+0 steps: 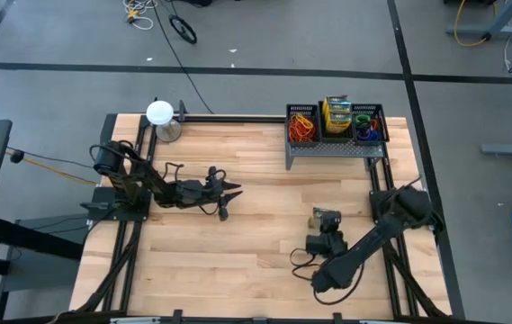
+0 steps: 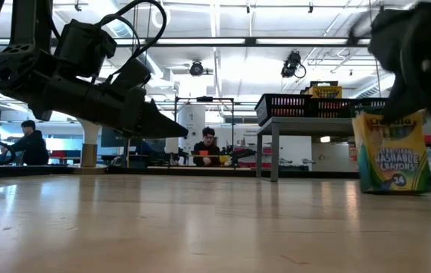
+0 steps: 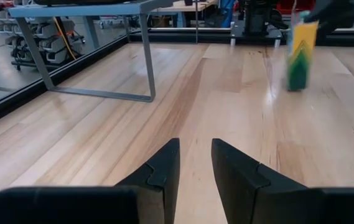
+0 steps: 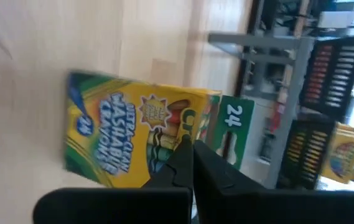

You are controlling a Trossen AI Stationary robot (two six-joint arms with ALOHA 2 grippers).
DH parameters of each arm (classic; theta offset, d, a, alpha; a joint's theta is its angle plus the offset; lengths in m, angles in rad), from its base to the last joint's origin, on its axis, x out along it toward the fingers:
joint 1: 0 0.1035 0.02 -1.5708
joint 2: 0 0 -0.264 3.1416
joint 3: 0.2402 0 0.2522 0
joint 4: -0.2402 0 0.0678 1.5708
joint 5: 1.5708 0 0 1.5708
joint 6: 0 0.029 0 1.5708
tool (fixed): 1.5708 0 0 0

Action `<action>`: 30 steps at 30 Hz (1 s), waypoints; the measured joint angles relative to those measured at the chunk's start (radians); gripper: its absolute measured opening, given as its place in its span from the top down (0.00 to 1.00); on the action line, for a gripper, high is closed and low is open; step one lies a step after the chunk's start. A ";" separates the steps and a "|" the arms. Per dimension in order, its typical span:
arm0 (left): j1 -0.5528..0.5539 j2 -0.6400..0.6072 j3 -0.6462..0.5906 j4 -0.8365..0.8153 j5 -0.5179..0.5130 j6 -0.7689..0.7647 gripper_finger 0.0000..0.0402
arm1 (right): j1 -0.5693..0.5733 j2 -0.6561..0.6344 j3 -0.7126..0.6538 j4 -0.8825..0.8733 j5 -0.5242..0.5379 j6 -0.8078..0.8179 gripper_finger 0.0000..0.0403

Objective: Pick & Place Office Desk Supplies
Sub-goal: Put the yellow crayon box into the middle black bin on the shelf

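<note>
A yellow-and-green crayon box (image 1: 326, 218) stands upright on its bottom end on the table's right half; it also shows in the low view (image 2: 393, 152) and the left wrist view (image 3: 302, 56). My right gripper (image 1: 327, 238) is shut and hangs just on the near side of the box, its fingertips (image 4: 192, 158) in front of the box's printed face (image 4: 127, 137). My left gripper (image 1: 229, 189) hovers over the table's left middle, its fingers (image 3: 195, 155) a narrow gap apart and holding nothing. More crayon boxes (image 1: 336, 115) and rubber bands (image 1: 301, 124) sit in the black mesh rack. My right gripper's shut fingers are close to the upper part of the crayon box (image 2: 393, 121), coming from the near side. Whether they touch it I cannot tell, as they cover that spot. The box stands upright on the table.
The black mesh rack (image 1: 377, 112) sits on a grey metal stand (image 1: 327, 149) at the far right edge. A white round-topped object (image 1: 159, 112) stands at the far left corner. Bare wood lies between the arms. People sit in the room behind the table (image 2: 209, 144).
</note>
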 joint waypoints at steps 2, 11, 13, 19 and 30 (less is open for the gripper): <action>0.000 0.000 0.000 -0.004 0.000 0.000 0.75 | 0.000 0.036 -0.004 -0.033 0.000 0.016 1.00; 0.000 0.000 0.000 -0.015 0.000 -0.006 0.75 | 0.030 0.040 0.001 -0.027 -0.013 0.096 0.97; 0.000 0.000 0.000 -0.015 0.000 -0.007 0.75 | 0.032 0.036 0.009 -0.025 -0.029 0.119 0.95; 0.000 0.000 0.000 -0.019 0.000 -0.007 0.75 | 0.030 0.033 0.057 -0.023 -0.106 0.138 0.85; 0.000 0.000 0.000 -0.021 0.000 -0.006 0.75 | -0.024 0.028 0.070 -0.023 -0.183 0.116 0.61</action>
